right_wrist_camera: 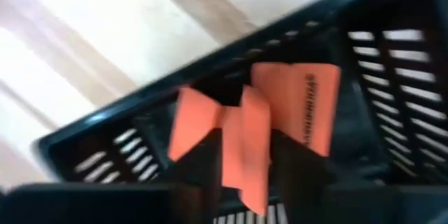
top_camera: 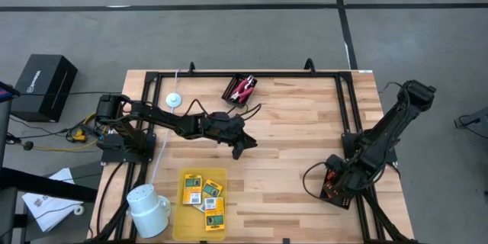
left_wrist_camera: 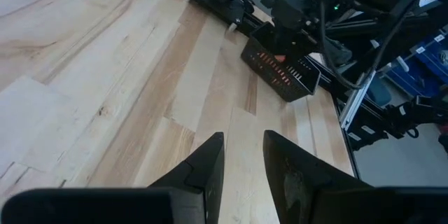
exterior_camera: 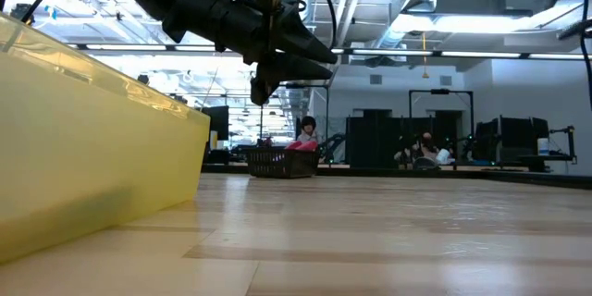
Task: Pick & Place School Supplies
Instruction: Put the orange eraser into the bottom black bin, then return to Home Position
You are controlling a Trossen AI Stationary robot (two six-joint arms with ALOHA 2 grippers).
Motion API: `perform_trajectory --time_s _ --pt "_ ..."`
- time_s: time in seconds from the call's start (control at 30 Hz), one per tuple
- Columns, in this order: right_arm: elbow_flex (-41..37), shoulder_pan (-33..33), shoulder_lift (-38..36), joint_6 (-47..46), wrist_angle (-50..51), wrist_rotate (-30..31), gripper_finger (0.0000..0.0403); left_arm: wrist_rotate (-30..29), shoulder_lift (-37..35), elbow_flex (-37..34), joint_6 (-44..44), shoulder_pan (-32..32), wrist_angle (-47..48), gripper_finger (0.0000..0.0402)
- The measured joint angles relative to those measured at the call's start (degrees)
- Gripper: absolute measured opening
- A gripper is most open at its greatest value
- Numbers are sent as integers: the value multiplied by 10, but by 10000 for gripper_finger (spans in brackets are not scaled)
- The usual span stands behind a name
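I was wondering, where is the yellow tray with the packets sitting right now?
In the high view, the yellow tray lies at the table's near edge, on the left arm's side, just right of the white mug.

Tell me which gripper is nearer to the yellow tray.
Left. The left gripper hovers just past the yellow tray, off its far right corner. The right gripper is well off to the tray's right, over a black basket.

Two dark, near-black arms, chunky joints all along. Left arm (top_camera: 179,122) trails thin black cables, ending in tapered matte fingers (left_wrist_camera: 203,175). Right arm (top_camera: 377,141) shows orange-red at its base, a black cable looping beside it.
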State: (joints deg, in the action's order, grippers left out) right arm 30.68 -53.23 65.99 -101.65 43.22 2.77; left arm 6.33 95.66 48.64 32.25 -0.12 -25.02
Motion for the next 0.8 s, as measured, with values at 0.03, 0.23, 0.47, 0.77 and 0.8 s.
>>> perform_trajectory --time_s 0.03,0.23,0.47,0.77,0.8 --pt "0 0 -4 4 -7 2 126 0 0 0 0 0 0 95" --pt "11 0 -30 34 -26 3 236 0 0 0 2 0 -2 95" --pt "44 9 -89 63 -23 36 253 7 -84 8 -3 -3 -48 95" --pt "149 45 -198 184 -21 344 228 1 -350 9 -38 -55 -13 95" --pt "161 47 -210 208 -22 376 226 1 -382 8 -51 -60 -4 95"
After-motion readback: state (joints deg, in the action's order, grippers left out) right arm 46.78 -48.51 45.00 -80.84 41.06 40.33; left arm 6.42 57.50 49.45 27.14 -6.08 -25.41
